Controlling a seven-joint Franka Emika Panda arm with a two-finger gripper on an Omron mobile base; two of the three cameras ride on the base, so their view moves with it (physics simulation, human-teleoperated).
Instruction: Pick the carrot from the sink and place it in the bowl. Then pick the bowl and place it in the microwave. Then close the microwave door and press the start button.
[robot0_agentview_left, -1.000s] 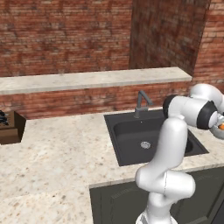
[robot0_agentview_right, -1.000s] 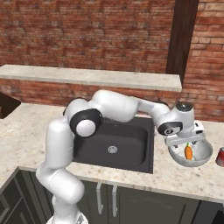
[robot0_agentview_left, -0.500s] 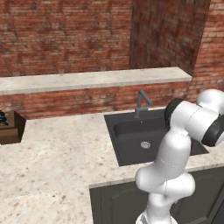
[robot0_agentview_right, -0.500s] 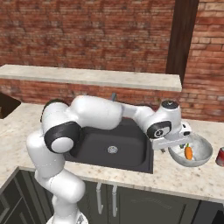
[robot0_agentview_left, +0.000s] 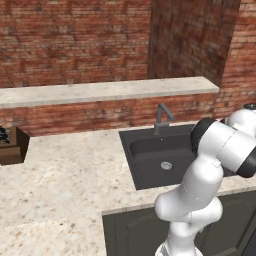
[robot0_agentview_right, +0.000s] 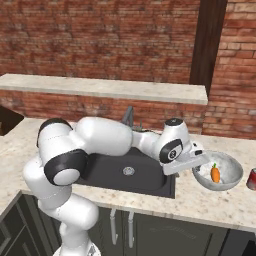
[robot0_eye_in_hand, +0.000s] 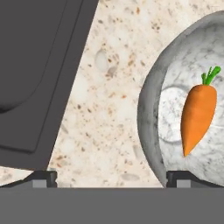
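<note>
At the right of the hand view, the carrot (robot0_eye_in_hand: 199, 118) lies inside the bowl (robot0_eye_in_hand: 151, 105), on speckled counter beside the sink (robot0_eye_in_hand: 39, 74). The gripper (robot0_eye_in_hand: 111, 177) hangs with fingers spread wide, holding nothing, one tip near the bowl's rim. That bowl looks rigid, smooth, likely slippery: pinching its near rim seems the surest hold, kept level so the carrot stays put.

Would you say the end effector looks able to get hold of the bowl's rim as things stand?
Probably yes: the end effector is open beside the bowl, nothing lies between them, and only the carrot sits inside.
</note>
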